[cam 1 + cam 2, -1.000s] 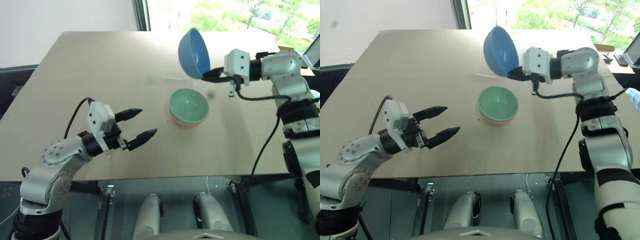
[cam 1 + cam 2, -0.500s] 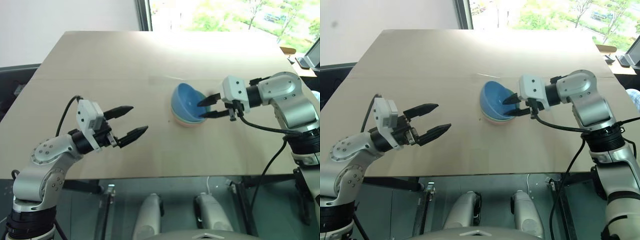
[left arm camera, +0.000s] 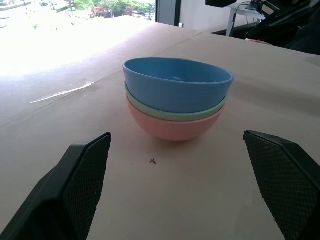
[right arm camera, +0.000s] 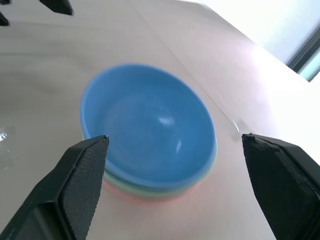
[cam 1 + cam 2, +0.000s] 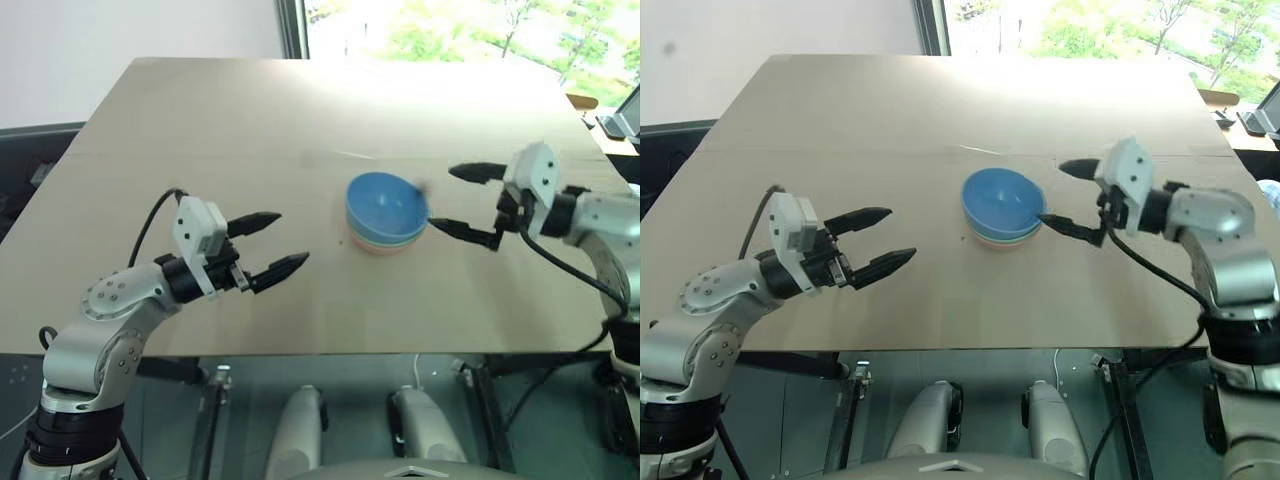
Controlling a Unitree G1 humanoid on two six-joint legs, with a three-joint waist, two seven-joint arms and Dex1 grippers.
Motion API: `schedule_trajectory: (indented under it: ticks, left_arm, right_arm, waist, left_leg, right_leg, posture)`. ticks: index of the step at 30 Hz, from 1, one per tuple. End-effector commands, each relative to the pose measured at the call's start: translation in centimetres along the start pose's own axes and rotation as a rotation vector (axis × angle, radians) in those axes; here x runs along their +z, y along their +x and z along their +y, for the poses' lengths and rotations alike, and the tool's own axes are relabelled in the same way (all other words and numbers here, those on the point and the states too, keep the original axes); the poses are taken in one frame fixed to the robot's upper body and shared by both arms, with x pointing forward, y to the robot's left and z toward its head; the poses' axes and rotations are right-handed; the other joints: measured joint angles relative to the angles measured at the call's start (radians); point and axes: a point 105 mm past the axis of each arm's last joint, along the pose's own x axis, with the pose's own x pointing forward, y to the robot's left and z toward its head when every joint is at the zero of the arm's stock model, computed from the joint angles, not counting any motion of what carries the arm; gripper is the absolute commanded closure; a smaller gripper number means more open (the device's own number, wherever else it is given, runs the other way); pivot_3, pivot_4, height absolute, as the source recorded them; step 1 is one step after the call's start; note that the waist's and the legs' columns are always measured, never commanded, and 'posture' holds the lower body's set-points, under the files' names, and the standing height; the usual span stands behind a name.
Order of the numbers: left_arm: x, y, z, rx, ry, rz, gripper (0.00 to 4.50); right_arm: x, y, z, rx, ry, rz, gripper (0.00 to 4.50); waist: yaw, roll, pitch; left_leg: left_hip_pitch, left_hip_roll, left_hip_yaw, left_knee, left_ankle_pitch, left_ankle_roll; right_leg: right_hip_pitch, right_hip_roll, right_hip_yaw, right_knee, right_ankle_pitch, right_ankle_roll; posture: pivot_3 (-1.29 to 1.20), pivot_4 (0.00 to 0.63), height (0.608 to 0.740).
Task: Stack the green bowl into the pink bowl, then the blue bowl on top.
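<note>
Item 1, left gripper (image 5: 277, 243): hovers above the tabletop (image 5: 200, 130) toward its near-left part, pointing across at the bowls. Jaws wide apart, holding nothing. Well apart from the stack.

Item 2, stack of three bowls, near the middle of the tabletop, somewhat toward the right edge:
- pink bowl (image 3: 172, 127), at the bottom, resting on the tabletop.
- green bowl (image 3: 175, 113), nested in the pink one; only a thin rim band shows between the other two.
- blue bowl (image 3: 175, 87), on top, mouth upward. In the left wrist view its rim sits slightly tilted, higher on one side, so it may not be fully seated.

Item 3, right gripper (image 5: 456, 198): just beside the stack on its right. Jaws spread wide and empty. The lower finger's tip sits very near the blue bowl's rim; whether it touches cannot be told.

Status: judged from the arrangement, both stacking steps look done.

Risks:
- The lower finger could catch the blue rim if the right arm withdraws sideways or upward along the bowl, tipping or lifting it out.
- Glossy nested bowls slide easily; a nudge could shift the whole stack across the tabletop.
- An unseated blue bowl might rock if bumped.
</note>
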Motion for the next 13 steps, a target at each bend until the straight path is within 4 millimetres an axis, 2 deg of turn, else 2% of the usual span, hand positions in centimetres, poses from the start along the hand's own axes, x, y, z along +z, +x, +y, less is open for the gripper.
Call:
schedule_trajectory:
  ticks: [1, 4, 13]
  left_arm:
    - [0.7, -1.0, 0.8, 0.019, 0.035, 0.001, 0.0]
    - [0.9, -1.2, 1.2, 0.019, 0.025, 0.003, 0.0]
    - [0.7, -0.9, 1.7, -0.011, 0.034, 0.03, 0.0]
  right_arm:
    - [0.4, -3.8, -0.3, -0.101, -0.008, -0.029, 0.02]
    - [-0.8, -6.2, 0.7, -0.128, 0.021, 0.038, 0.02]
    - [-1.1, -7.6, 1.8, -0.173, 0.082, 0.066, 0.02]
  waist:
    - [0.001, 0.0, 0.0]
    - [-0.003, 0.001, 0.0]
    - [-0.008, 0.001, -0.001]
  left_leg:
    - [0.0, 0.0, 0.0, 0.0, 0.0, 0.0]
    - [0.0, 0.0, -0.002, 0.001, 0.0, 0.0]
    - [0.001, 0.001, -0.002, 0.006, 0.0, 0.0]
  right_leg:
    - [0.0, 0.0, 0.0, 0.0, 0.0, 0.0]
    - [0.002, 0.001, -0.002, 0.0, 0.0, 0.0]
    - [0.003, 0.002, -0.001, 0.001, 0.0, 0.0]
  posture:
    - [0.0, 0.15, 0.74]
    - [0.0, 0.15, 0.74]
    - [0.0, 0.15, 0.74]
